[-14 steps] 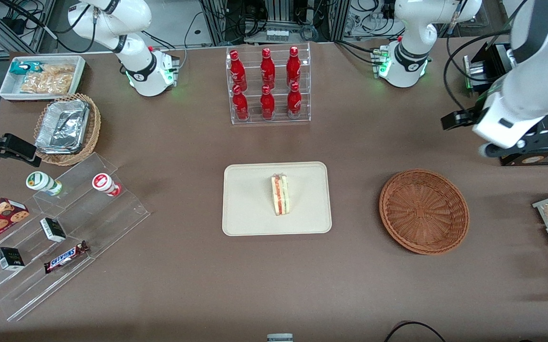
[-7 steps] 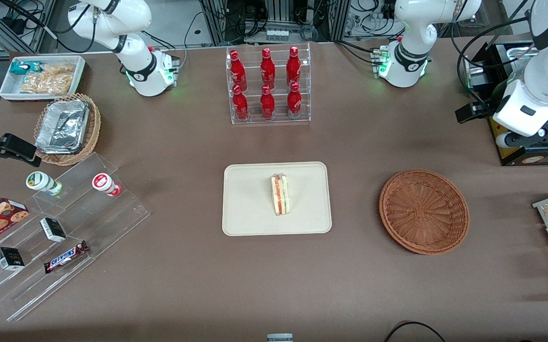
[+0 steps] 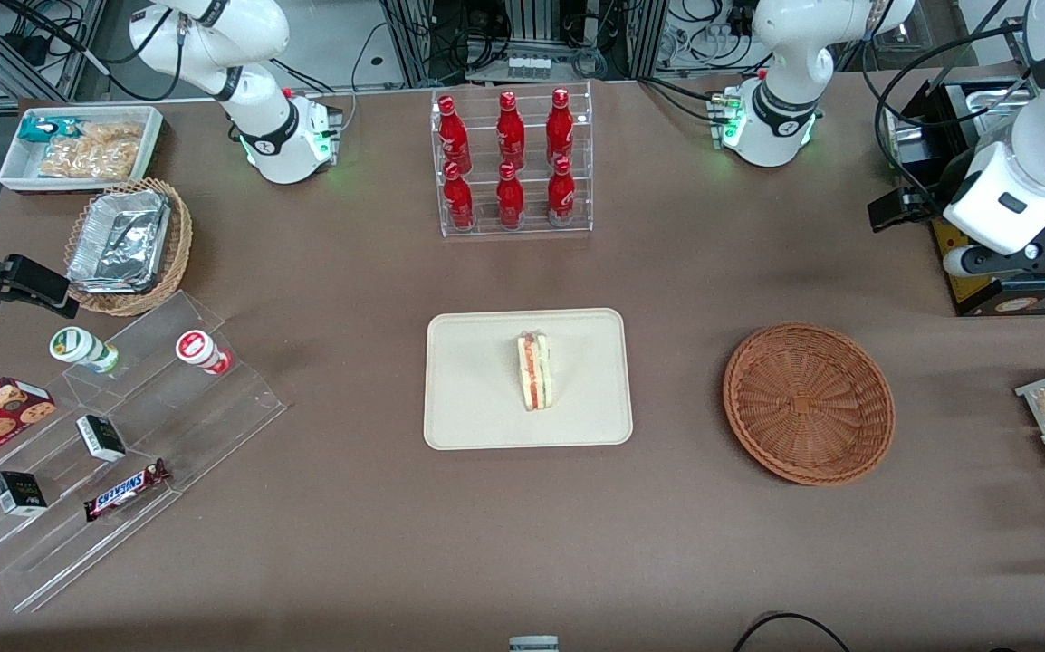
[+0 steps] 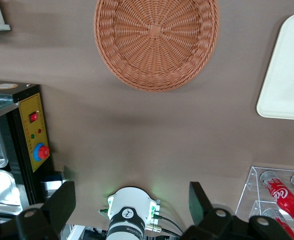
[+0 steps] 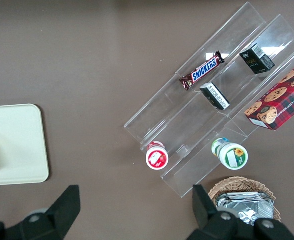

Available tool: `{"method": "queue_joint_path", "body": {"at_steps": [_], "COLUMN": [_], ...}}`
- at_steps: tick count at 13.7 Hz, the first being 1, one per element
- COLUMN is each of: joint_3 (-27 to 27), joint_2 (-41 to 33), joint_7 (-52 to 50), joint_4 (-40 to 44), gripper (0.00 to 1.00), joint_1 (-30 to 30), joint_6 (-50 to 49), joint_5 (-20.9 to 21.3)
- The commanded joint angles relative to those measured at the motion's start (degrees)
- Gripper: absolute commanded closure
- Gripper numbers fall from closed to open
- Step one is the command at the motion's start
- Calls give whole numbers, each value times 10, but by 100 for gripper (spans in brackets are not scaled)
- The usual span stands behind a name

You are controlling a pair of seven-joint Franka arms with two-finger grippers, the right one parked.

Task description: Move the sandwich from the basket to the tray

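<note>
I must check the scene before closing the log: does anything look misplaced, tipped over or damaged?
Nothing stands out. The sandwich lies on the tray, the basket is empty and upright, and the gripper is open, holding nothing, high above the table near the working arm's end.

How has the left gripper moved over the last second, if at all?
Yes. The gripper, open and empty, has pulled away from the basket toward the black control box at the working arm's end; the sandwich lies on the tray.
</note>
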Motion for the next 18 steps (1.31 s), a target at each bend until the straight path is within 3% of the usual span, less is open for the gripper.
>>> {"method": "queue_joint_path", "body": {"at_steps": [1,10,18], "joint_3": [-10,-11,-10], "joint_2": [-12,12,20], "joint_7": [7,16,10], "joint_4": [-9,21,27], "gripper": [0,0,0], "joint_1": [12,14,18], "joint_6": [11,77,72], "joint_5": [-13,-7,13]}}
